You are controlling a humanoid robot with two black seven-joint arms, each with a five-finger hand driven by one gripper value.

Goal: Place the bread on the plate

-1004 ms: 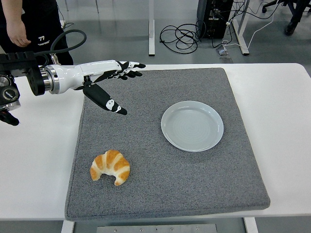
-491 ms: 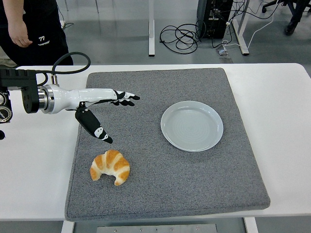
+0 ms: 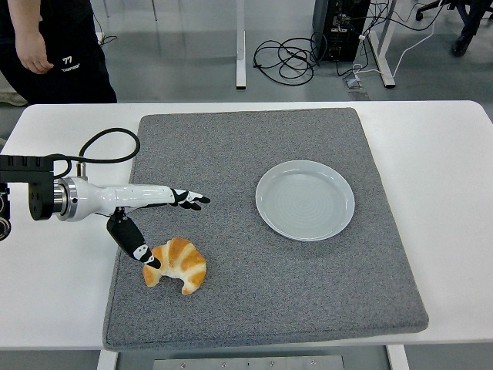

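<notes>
A golden croissant (image 3: 178, 264) lies on the grey mat (image 3: 262, 223) near its front left corner. A pale blue plate (image 3: 305, 200) sits bare on the mat, right of centre. My left hand (image 3: 166, 220) reaches in from the left edge, low over the mat just above and left of the croissant. Its fingers (image 3: 191, 200) are stretched out toward the right and its thumb (image 3: 137, 249) points down, its tip hovering above the croissant's left end. The hand holds nothing. The right arm is out of view.
The mat covers most of the white table (image 3: 447, 162). A person (image 3: 50, 46) in dark clothes stands beyond the table's far left corner. Cables (image 3: 289, 58) lie on the floor behind.
My left hand has come down and toward the near edge, from the mat's far left corner to right beside the croissant. The croissant and plate have not moved.
</notes>
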